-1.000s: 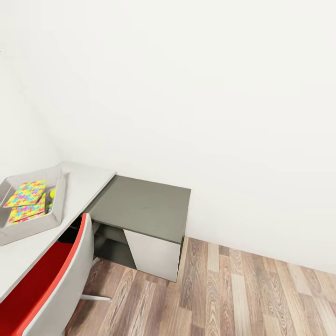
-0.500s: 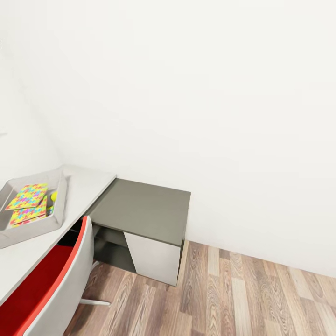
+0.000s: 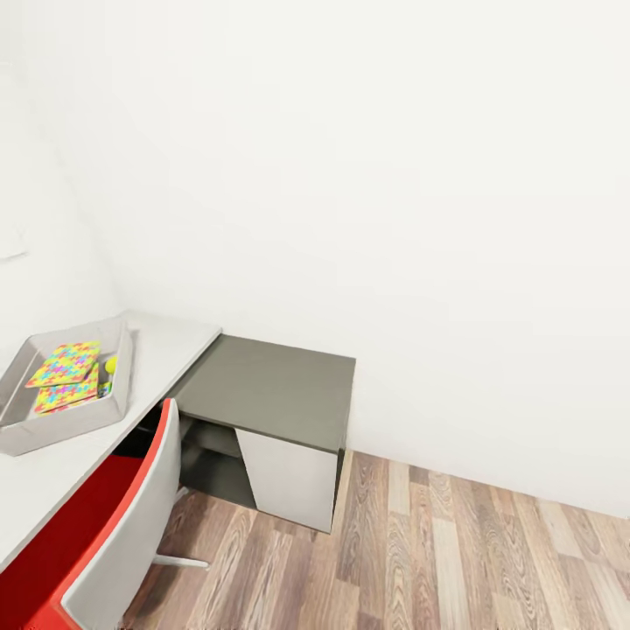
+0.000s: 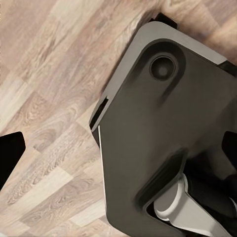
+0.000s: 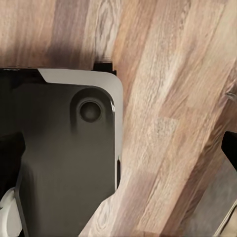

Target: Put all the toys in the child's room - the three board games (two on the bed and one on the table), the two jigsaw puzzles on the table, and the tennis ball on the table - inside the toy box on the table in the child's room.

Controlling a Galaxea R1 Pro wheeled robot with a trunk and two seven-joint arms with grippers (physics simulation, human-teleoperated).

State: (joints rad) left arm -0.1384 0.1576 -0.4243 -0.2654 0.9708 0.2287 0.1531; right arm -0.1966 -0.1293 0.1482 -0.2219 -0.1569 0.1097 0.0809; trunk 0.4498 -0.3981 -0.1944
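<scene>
The light-grey toy box (image 3: 74,418) sits on the table (image 3: 166,343) at the left edge of the head view. Inside it lie two jigsaw puzzles, one (image 3: 66,362) overlapping the other (image 3: 63,394), with the tennis ball (image 3: 111,364) beside them against the box's right wall. The board games are out of view. My left gripper (image 4: 118,155) hangs open over the wood floor and my own dark base. My right gripper (image 5: 121,155) is open too, above floor and base, nothing between its fingers.
A red-and-grey chair (image 3: 105,525) stands tucked against the table at lower left. The darker grey corner section (image 3: 271,385) juts out with a white panel (image 3: 289,481) below. Wood-plank floor (image 3: 455,551) spreads to the right below a white wall.
The head view has shifted a little, so the toy box and table sit slightly further right and higher in the picture. Nothing on the table has moved.
</scene>
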